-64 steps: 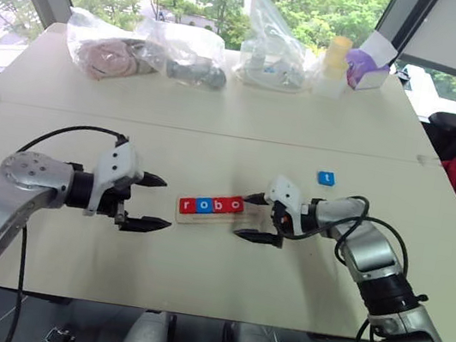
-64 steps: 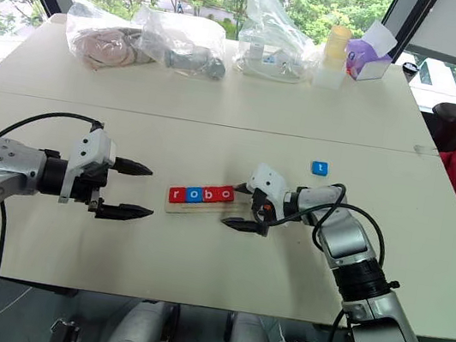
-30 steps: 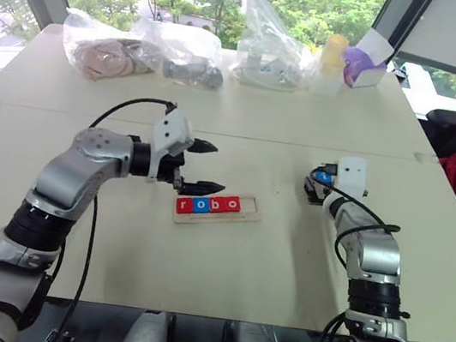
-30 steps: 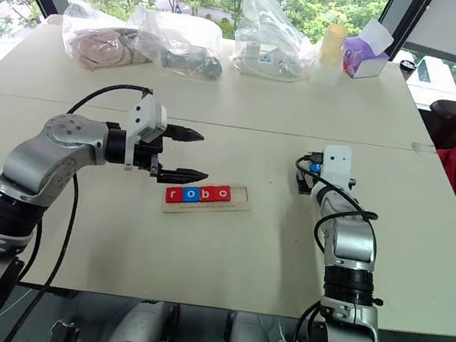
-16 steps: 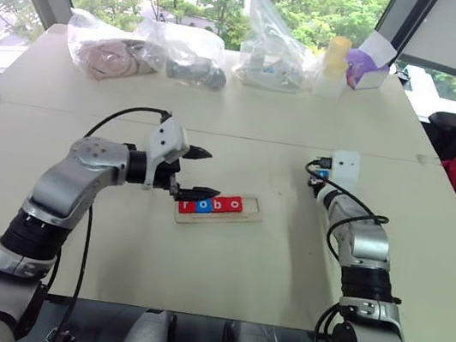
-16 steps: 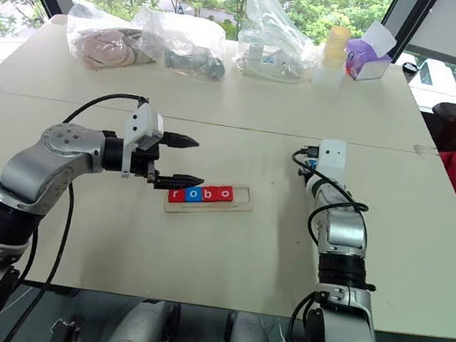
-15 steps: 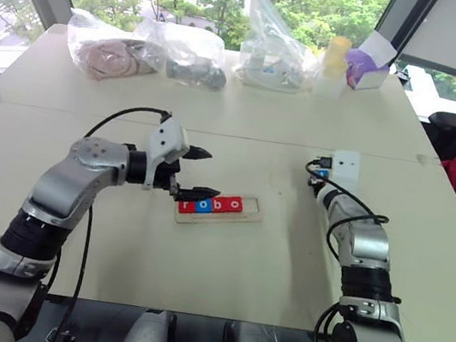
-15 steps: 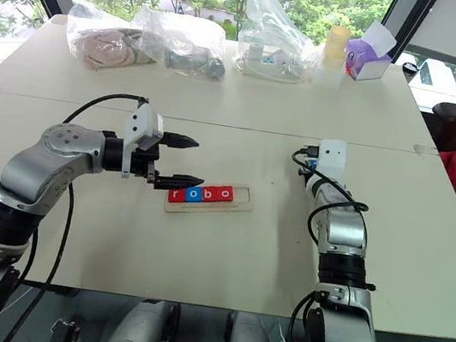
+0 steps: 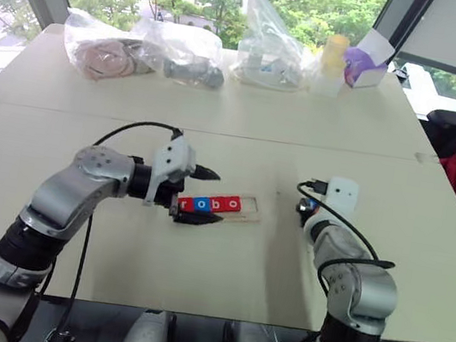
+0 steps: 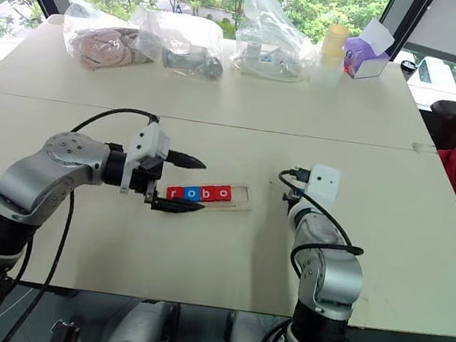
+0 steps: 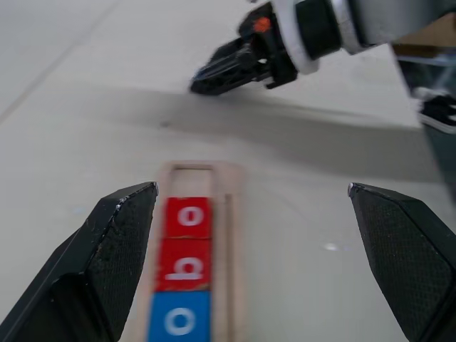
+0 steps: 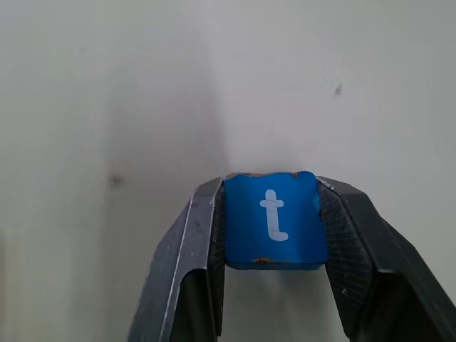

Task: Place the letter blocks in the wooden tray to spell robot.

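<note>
Nearest you, your right gripper [image 12: 274, 242] has its fingers [image 12: 187, 263] clamped on the blue t block [image 12: 272, 219], one finger pressed against each side of it, the white letter facing the wrist camera. From the head view that gripper hangs just above the worktop [image 9: 219, 282], well to the right of the wooden tray [image 9: 242, 217]; whether the block's underside clears the surface, you cannot quite tell.

Your left gripper [image 9: 199, 194] has its fingers spread wide with nothing between them, straddling the tray's left end. One fingertip [image 11: 117, 235] sits just beside the tiles.

The tray holds the four letter blocks [image 9: 211, 205] r, o, b, o in a row, with the slot at its right end free.

Farther back, plastic bags [image 9: 143, 49] line the worktop's far edge.
</note>
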You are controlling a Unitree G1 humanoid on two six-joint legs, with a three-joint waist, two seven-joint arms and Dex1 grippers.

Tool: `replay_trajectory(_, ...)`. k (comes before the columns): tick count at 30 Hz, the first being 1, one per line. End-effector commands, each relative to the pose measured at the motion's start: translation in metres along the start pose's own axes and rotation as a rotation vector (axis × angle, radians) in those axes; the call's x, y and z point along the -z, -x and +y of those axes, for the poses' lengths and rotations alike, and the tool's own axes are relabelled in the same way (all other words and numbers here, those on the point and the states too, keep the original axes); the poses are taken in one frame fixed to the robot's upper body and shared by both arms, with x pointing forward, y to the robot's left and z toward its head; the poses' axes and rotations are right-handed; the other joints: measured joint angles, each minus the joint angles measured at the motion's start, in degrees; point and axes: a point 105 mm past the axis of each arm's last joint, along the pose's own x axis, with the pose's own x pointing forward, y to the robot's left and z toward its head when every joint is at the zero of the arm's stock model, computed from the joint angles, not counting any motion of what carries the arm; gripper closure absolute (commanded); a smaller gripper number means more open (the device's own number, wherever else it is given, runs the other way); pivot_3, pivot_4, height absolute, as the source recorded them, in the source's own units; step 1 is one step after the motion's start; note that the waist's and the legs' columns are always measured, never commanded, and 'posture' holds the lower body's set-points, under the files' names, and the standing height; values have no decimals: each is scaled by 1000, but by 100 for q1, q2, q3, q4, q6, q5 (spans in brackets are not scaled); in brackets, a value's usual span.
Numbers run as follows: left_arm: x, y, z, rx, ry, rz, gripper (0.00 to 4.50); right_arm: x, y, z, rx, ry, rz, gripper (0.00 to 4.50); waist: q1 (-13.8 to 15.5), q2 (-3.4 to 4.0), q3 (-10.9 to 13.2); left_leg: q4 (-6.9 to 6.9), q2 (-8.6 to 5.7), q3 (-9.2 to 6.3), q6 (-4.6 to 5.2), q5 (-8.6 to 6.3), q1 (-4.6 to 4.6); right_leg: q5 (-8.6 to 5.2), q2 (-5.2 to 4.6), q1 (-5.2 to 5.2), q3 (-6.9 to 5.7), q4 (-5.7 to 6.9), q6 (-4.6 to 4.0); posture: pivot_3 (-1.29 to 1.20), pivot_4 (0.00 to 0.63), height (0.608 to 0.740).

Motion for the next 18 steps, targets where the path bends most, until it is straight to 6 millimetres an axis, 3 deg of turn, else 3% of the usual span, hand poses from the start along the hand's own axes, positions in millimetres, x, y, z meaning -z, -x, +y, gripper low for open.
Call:
replay_trajectory(1, -6, -5, -6, 35, -29, -16, 0, 6, 3, -2, 25, -45, 41, 3026, 2, 0, -1, 1, 0, 0, 0, 0, 2, -2, 0, 2, 0, 0, -3, 0, 150, 740)
replay_trajectory(8, -8, -8, -3, 29, -27, -30, 0, -1, 3, 0, 1, -38, 17, 51, 2, -2, -2, 0, -1, 1, 0, 1, 1, 0, 0, 4, 0, -4, 3, 0, 150, 740)
replay_trajectory(9, -8, -7, -2, 27, -25, -30, 0, -6, 4, 1, -19, -38, -5, 51, 4, -2, -2, -1, -1, 1, 0, 1, 1, 0, 0, 4, 0, -4, 3, 0, 150, 740)
replay_trajectory(12, -8, 1, 1, 6, -16, -33, 0, -46, 10, 0, -86, 13, -170, 51, 2, 1, 0, 0, -2, 2, -1, 1, -2, 1, -1, 2, 0, -5, 4, 0, 150, 740)
replay_trajectory(14, -11, 8, 3, -8, -8, -44, 0, -69, 11, 2, -234, 142, -260, 51, -4, 4, 2, 1, -3, 4, -1, 1, -3, 1, -3, 0, 1, -6, 4, 0, 150, 740)
replay_trajectory(18, -11, 15, -6, 55, 19, -47, 0, -66, 16, 1, -559, 396, -254, 51, -4, -1, -1, -5, -1, 19, 1, 0, 2, -2, 4, 10, -6, -20, 5, 0, 150, 740)
